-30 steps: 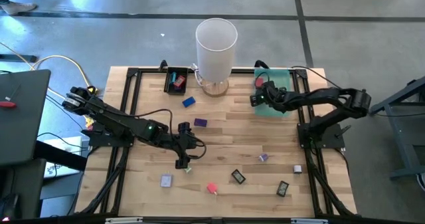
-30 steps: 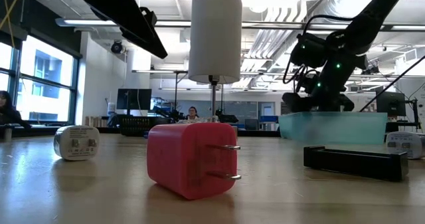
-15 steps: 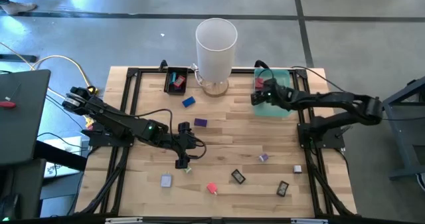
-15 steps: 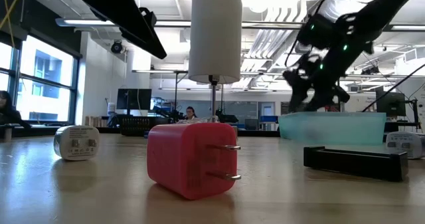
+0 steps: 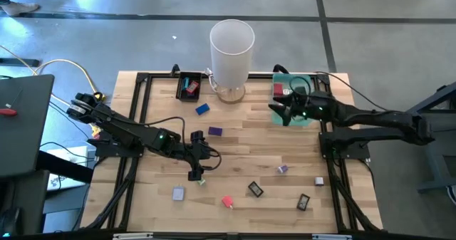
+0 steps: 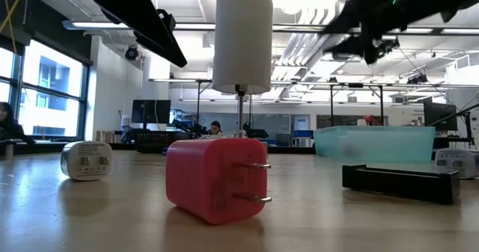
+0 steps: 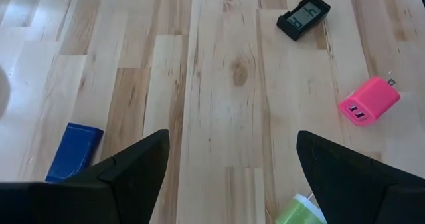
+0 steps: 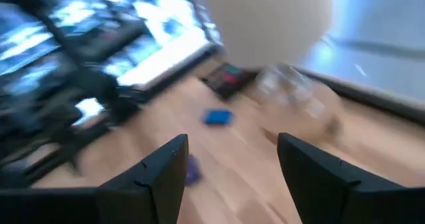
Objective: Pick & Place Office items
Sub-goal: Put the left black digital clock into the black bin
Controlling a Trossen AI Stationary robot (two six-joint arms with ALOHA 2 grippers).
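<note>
L arm reaches in from the table's left edge; left gripper (image 5: 195, 171) hangs well above the mid-left boards, fingers wide apart w/ nothing between them, a small green piece (image 5: 202, 181) just beside its tip. Left wrist view: bare wood between the fingers, blue block (image 7: 74, 151) to one side, black clock-face piece (image 7: 303, 16) and pink charger (image 7: 369, 102) farther off.

Items scattered, left to right: grey block (image 5: 178, 193) near the front edge, small black tray (image 5: 189, 85) at the back w/ red and blue bits inside, blue piece (image 5: 203, 109), purple block (image 5: 215, 132), the pink charger near the front, tall white cylinder (image 5: 231, 51) at back centre, small purple piece (image 5: 283, 169), another black piece (image 5: 303, 202), grey piece (image 5: 319, 181).

Right gripper (image 5: 279, 112) hangs at the near-left corner of the green tray (image 5: 300, 83), raised above it in the low view; fingers partly apart, nothing seen between them. A red item (image 5: 278, 89) lies in that tray.
</note>
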